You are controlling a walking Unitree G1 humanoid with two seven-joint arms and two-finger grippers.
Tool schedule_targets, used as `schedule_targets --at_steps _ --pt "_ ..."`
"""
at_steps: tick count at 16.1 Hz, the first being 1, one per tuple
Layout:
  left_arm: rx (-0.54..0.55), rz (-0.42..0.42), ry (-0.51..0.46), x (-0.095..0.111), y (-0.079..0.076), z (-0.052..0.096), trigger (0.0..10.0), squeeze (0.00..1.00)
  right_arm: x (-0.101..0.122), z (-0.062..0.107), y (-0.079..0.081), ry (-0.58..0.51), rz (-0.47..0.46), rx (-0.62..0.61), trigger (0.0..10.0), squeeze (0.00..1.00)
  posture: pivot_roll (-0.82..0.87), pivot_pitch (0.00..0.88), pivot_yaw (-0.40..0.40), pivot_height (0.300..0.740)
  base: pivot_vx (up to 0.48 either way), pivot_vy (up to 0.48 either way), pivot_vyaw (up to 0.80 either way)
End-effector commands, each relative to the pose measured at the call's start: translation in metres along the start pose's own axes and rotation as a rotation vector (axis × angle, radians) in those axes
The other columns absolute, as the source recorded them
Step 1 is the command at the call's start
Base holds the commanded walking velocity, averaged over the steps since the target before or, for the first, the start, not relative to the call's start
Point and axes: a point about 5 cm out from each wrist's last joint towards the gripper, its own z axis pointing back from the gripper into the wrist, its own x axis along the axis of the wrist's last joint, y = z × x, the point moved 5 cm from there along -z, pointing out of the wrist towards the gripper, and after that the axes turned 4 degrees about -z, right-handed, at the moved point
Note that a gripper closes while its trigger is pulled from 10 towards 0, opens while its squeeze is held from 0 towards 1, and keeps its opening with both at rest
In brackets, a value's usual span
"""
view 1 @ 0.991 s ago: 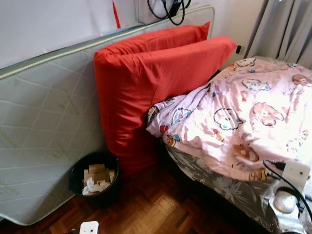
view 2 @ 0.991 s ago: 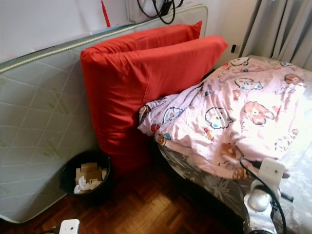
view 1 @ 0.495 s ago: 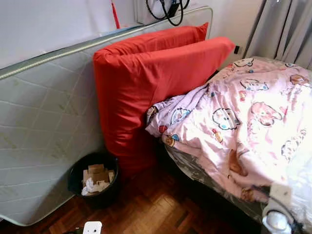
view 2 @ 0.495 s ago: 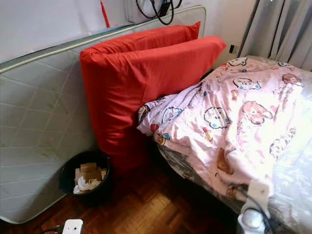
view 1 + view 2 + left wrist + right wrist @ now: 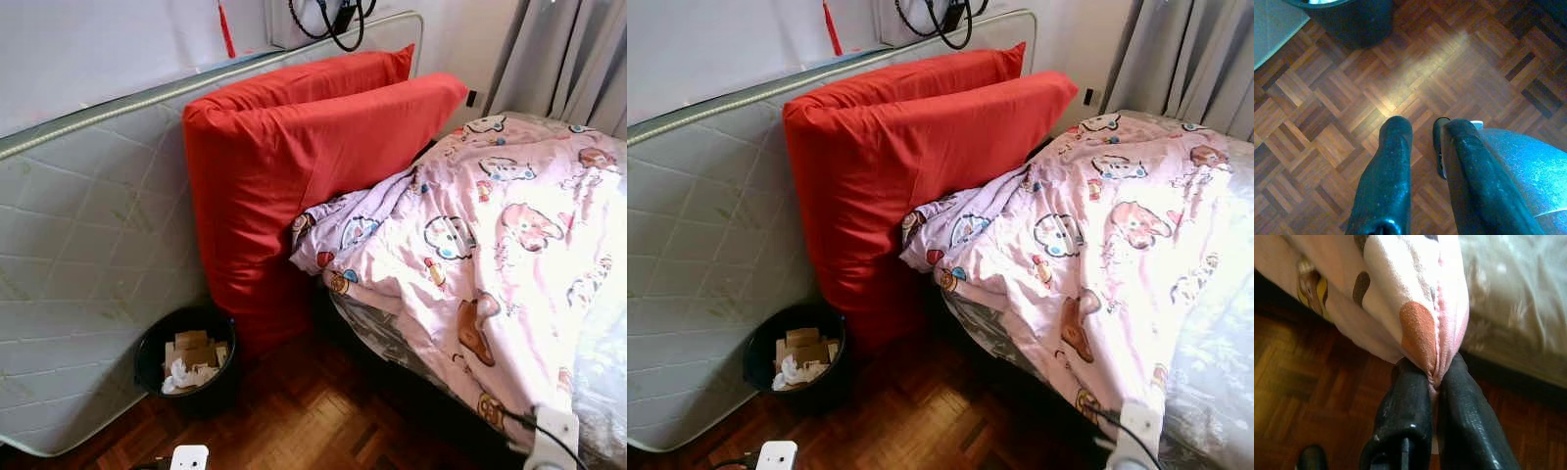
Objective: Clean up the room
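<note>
— What lies farthest to the robot's left?

— A quilted mattress (image 5: 78, 255) stands on edge against the wall. At its foot a black waste bin (image 5: 186, 357) sits on the parquet floor (image 5: 313, 421), holding cardboard scraps and crumpled tissue.

— And the left gripper (image 5: 1422, 147)?

— In its wrist view it hangs over bare parquet, its two black fingers (image 5: 1391, 166) pointing down with a narrow strip of floor showing between them; they pinch nothing. The bin's dark wall lies well beyond the fingertips, apart from them.

— What comes next, moving right?

— One red cushion (image 5: 313, 166), folded over on itself, leans against the mattress, its lower end just beside the bin. Black cables (image 5: 333, 15) hang on the wall above it.

— Where is the blanket?

— The pink cartoon-print blanket (image 5: 490, 235) is spread over the bed (image 5: 1215, 362). Its crumpled upper corner touches the red cushion, and its lower edge droops over the bedside toward the floor. Grey curtains (image 5: 578, 59) hang behind the bed.

— And the right gripper (image 5: 1435, 377)?

— Its fingers are pressed together on the blanket's hem: a fold of pink cloth with a brown patch is nipped right between the tips and rises away from them. The patterned bed sheet lies beyond the fingers on one side, dark parquet below on the other.
</note>
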Motion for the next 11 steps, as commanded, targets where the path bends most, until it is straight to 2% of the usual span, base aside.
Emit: schedule_targets --at_steps 1,2,3,7,11 --pt "-0.010 -0.025 0.023 -0.007 0.000 0.002 10.0 0.00 -0.007 0.000 -0.002 0.033 -0.019 -0.003 10.0 0.00 0.07 0.000 0.029 0.740 0.000 0.000 0.00" --pt "-0.010 -0.026 0.026 -0.008 0.000 0.002 10.0 0.00 -0.008 0.000 -0.002 0.033 -0.017 -0.001 10.0 0.00 0.07 0.000 0.029 0.740 0.000 0.000 0.00" --pt "-0.010 -0.028 0.032 -0.009 0.001 0.002 10.0 0.00 -0.010 0.001 0.000 0.039 -0.020 0.009 10.0 1.00 0.07 0.000 0.030 0.740 0.000 0.000 0.00" --pt "-0.011 -0.032 0.048 -0.013 0.002 0.003 10.0 0.00 -0.017 0.002 0.004 0.066 -0.009 0.036 10.0 1.00 0.07 0.000 0.030 0.740 0.000 0.000 0.00" --pt "-0.014 -0.036 0.060 -0.015 0.002 0.003 10.0 0.00 -0.026 0.003 0.000 0.094 0.013 0.032 10.0 1.00 0.07 0.000 0.029 0.740 0.000 0.000 0.00"
